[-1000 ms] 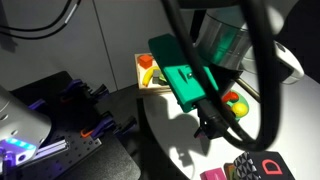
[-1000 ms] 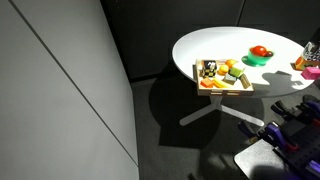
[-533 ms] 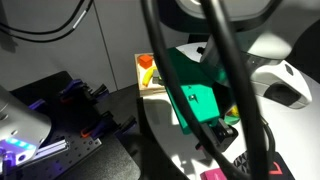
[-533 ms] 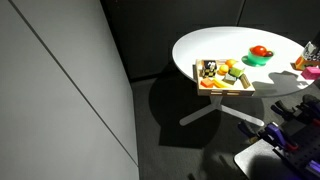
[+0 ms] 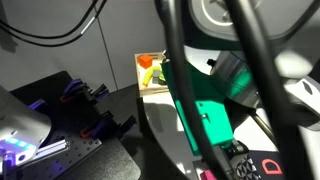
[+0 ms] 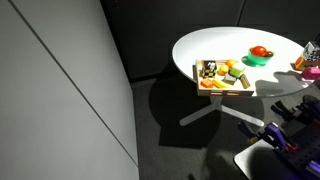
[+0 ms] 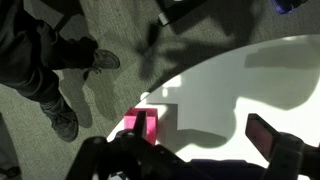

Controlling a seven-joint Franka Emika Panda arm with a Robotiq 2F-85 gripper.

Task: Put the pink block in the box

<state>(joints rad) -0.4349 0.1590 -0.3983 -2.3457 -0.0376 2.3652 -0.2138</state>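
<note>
The pink block (image 7: 140, 124) lies on the white round table (image 7: 250, 90), close to its edge; in the wrist view it shows just above the blurred, dark gripper (image 7: 135, 160); the jaws stand wide open; the box (image 6: 198, 72), filled with toy fruit, sits at the table's rim, apart from the block; a green bowl (image 6: 258, 57) stands near the box.

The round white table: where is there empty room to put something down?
The round white table is bare along its far side, behind the shallow wooden-rimmed box of fruit and the round green bowl. Another bare patch lies in front of the bowl, between the box and the small bright pink block. It is crowded around that block, at the table's edge.
</note>
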